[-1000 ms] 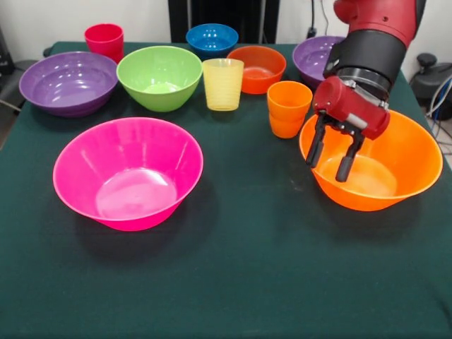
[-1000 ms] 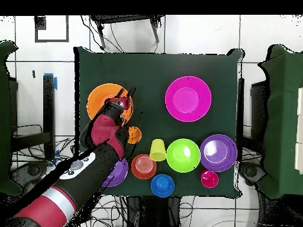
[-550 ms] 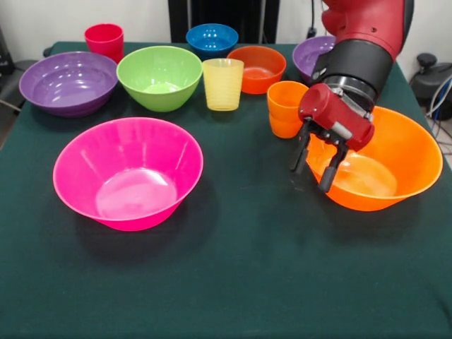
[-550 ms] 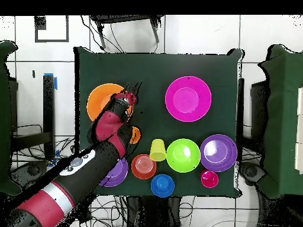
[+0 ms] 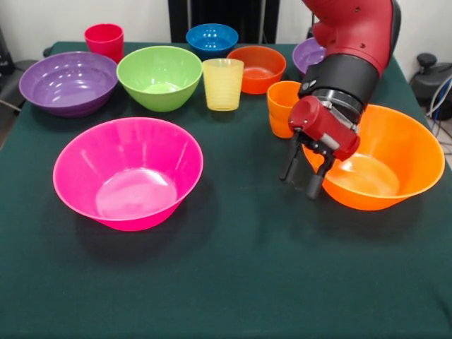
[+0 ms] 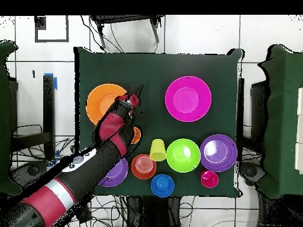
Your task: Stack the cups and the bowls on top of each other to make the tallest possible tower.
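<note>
On the dark green worktop (image 5: 233, 282) the large glossy orange plastic bowl (image 5: 395, 166) stands open side up, and the red and black end effector (image 5: 301, 175) hangs at its rim on the side facing the large glossy pink plastic bowl (image 5: 128, 171), fingers spread and holding nothing. Both fingers seem to be outside the rim, though I cannot be sure. The small orange plastic cup (image 5: 287, 108) stands just behind it.

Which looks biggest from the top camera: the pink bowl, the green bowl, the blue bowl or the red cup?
1. Pink bowl
2. Green bowl
3. Blue bowl
4. Red cup
The camera looks straight down, so this order should be fair.
</note>
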Robot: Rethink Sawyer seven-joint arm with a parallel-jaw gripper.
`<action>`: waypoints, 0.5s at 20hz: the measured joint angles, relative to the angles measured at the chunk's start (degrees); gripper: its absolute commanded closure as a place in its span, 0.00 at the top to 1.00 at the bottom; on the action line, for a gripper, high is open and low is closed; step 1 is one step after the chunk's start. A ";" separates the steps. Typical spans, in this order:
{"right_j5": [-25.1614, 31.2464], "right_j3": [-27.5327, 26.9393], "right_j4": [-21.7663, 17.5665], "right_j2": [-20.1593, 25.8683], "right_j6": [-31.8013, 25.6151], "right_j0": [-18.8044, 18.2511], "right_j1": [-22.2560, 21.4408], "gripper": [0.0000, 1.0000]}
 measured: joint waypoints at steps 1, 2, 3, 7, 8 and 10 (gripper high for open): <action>0.16 -0.01 0.01 -0.01 0.00 0.15 -0.12 1.00; 0.66 0.01 0.00 -0.01 0.00 0.55 -0.47 1.00; 1.13 0.02 0.00 -0.01 0.00 0.94 -0.80 1.00; 3.89 0.04 0.00 0.00 0.00 3.12 -2.97 1.00; 4.67 0.04 -0.05 -0.01 0.00 3.66 -3.67 1.00; 6.08 0.06 -0.49 -0.01 0.00 4.60 -5.12 1.00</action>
